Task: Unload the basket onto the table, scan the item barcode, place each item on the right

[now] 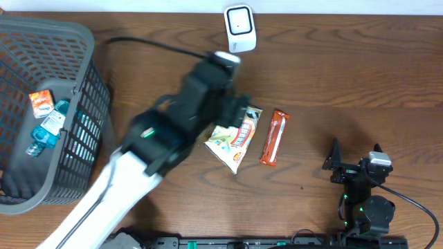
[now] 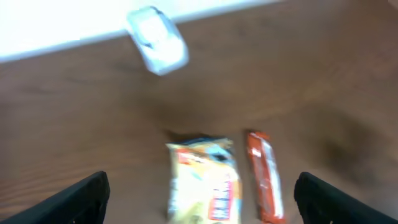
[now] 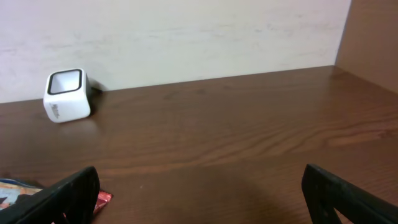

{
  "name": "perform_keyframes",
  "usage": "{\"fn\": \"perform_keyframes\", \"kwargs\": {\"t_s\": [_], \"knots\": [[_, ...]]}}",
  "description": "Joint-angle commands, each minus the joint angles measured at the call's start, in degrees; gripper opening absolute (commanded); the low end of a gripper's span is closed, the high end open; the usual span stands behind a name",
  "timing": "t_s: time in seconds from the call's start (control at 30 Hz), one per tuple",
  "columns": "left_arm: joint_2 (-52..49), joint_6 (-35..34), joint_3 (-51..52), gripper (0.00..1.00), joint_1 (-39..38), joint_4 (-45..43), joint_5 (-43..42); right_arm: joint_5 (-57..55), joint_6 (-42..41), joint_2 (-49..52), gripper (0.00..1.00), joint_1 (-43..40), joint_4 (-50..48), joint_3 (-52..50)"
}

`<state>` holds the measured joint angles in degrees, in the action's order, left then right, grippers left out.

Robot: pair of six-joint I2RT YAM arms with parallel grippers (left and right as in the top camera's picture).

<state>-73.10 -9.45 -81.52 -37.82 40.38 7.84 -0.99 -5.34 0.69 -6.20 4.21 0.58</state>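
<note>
A dark brown wooden table fills most of the frame, its grain running left to right; a pale white wall stands behind it; a brown wooden panel rises in the upper right corner; a small white cube-shaped scanner with a dark-rimmed top sits at the left, by the wall; the right claw is spread wide with nothing between, one black finger in each lower corner; beside the lower left finger lie the end of a red wrapper and the edge of a pale packet.
</note>
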Motion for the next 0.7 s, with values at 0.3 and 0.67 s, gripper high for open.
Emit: {"fn": "perform_keyframes", "kwargs": {"t_s": [0.3,0.67], "knots": [[10.73,-1.64,-0.7,0.96,18.18,5.05,16.9,0.28,0.94,-0.2,0.99,-0.5,0.04,-0.28],[9.55,-19.87,-0.68,0.96,41.59,11.45,16.85,0.28,0.94,-0.2,0.99,-0.5,0.02,-0.28]]}}
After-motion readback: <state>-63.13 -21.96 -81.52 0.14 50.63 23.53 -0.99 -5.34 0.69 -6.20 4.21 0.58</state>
